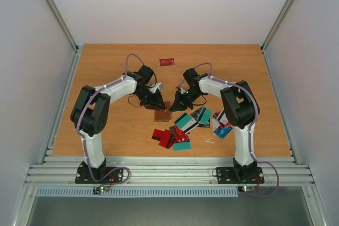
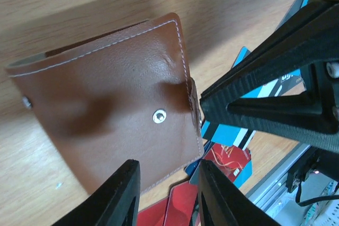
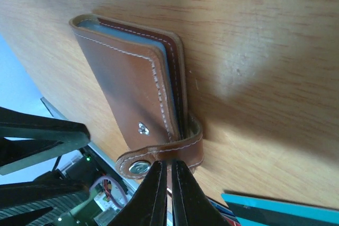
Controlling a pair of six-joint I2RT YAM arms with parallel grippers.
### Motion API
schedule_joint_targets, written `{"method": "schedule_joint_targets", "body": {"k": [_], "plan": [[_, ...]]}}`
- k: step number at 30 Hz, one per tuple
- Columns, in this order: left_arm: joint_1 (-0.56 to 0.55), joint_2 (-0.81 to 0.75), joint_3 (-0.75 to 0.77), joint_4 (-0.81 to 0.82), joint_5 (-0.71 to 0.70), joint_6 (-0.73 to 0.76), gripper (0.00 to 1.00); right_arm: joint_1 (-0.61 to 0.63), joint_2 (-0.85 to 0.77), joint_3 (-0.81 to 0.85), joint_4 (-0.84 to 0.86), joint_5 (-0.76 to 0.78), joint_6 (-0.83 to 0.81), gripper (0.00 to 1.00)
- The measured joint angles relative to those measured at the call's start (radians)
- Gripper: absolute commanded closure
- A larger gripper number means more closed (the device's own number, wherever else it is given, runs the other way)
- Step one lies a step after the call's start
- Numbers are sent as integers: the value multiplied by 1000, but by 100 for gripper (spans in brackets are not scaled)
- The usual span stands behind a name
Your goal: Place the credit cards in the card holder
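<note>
Watching both arms huddle over the table [image 1: 106, 72], I'd say this job's barely started. Left gripper [image 2: 165, 197] hangs partway open over the card holder [image 2: 106, 109], with the holder's near corner under the gap and nothing gripped. Right gripper [image 3: 169, 170] is squeezed nearly closed, tips at the holder's edge. The credit cards [image 1: 180, 130] lie loose just beyond the right fingers, and one red card [image 1: 167, 62] sits well behind both grippers. None look loaded, so that's all left to do. The strap [image 3: 180, 149] is unsnapped and touching the right fingertips. Pinched or not, can't tell.
</note>
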Motion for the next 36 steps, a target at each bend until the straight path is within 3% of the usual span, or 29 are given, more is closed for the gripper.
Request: {"method": "schedule_joint_targets", "body": {"k": [4,36], "plan": [[-16,42,1,29,10,-23,74,0,23,6,0,-7,0,94],[-22,12,-121,282,33,-174,75,13,53,47,-6,-24,-8,96]]}}
